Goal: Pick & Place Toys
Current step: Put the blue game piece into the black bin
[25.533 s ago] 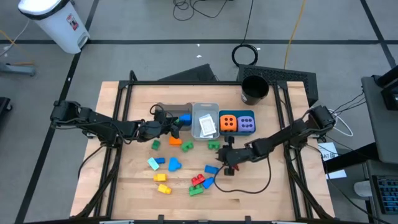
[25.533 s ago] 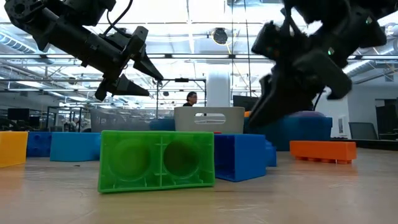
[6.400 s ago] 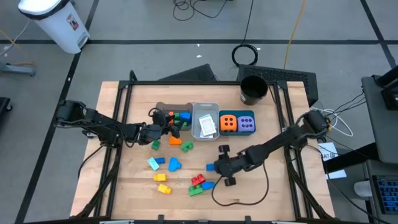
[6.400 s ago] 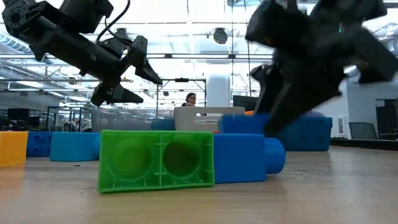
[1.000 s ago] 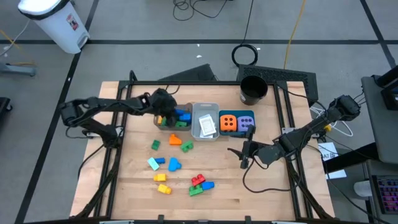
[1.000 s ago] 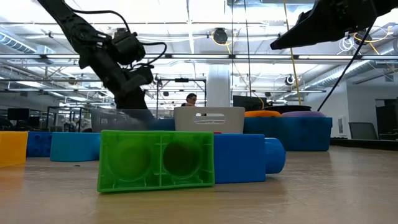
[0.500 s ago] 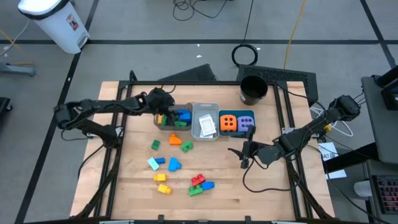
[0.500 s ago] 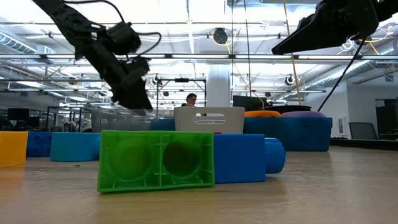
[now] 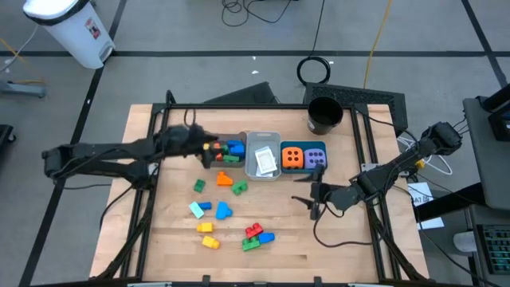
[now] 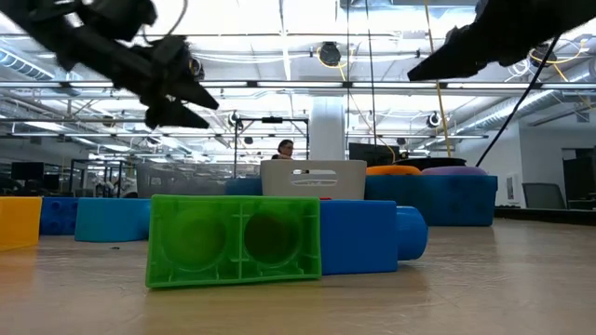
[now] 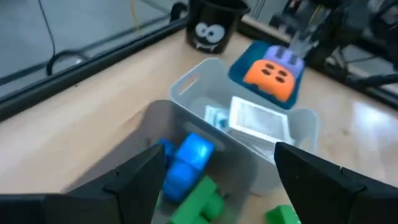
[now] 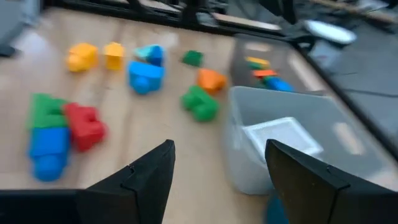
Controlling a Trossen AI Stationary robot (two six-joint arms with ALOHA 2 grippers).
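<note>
Left tool (image 9: 209, 147) spread, empty, above grey bin (image 9: 221, 152) of bricks (image 9: 232, 150); right tool (image 9: 306, 199) spread, empty, above tabletop in front of teal bin

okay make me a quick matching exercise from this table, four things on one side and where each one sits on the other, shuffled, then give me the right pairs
Things:
1. white cards
2. orange dotted cube
3. black cup
4. yellow bricks

Places:
A. teal bin
B. table's far edge, right of the bins
C. loose on the table, near side
D. clear bin

Pairs: 1-D, 2-A, 3-B, 4-C
</note>
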